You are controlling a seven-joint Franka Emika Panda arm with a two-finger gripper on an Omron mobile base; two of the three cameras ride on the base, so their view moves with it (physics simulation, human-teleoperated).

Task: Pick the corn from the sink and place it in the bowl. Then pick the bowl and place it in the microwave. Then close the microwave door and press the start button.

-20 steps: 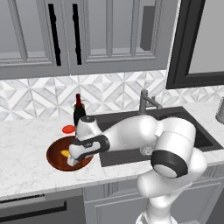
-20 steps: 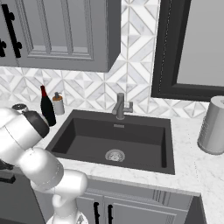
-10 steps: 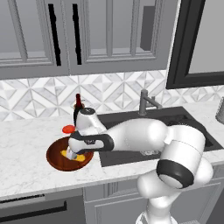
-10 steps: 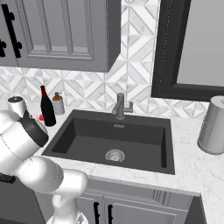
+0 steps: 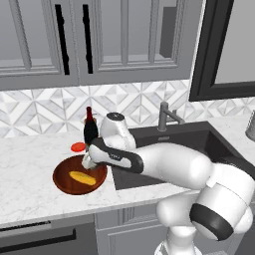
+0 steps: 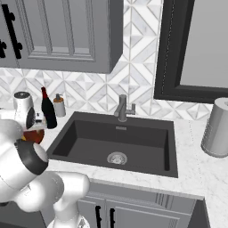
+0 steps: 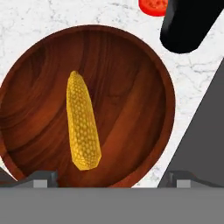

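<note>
Dark bottle (image 5: 90,130) just beside bowl (image 5: 63,179)

A home kitchen: dark sink (image 6: 116,147) with faucet (image 6: 122,108), marble counter (image 5: 30,184), grey cabinets (image 5: 99,40), tiled backsplash (image 6: 133,95)

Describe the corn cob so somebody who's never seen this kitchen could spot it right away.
Start at the dark grey sink and look left along the white marble counter to the round reddish-brown wooden bowl. The yellow corn cob lies inside it, long and bumpy, unlike the flat red slice outside.
</note>
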